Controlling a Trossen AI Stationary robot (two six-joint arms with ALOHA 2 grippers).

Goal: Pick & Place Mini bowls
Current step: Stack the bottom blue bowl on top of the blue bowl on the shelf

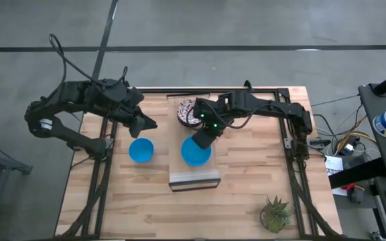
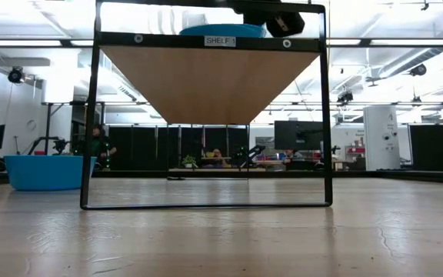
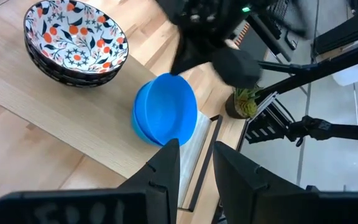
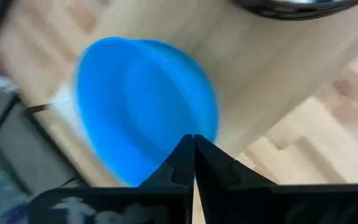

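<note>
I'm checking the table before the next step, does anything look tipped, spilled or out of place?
One blue bowl looks tilted. One blue bowl sits upright on the table, two more blue bowls, the upper one tilted in the lower, rest on the shelf board under the right gripper, and the patterned bowls are neatly stacked. Nothing is spilled.

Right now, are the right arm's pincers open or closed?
Closed: the right gripper has both fingers pressed together, above the blue bowls.
</note>
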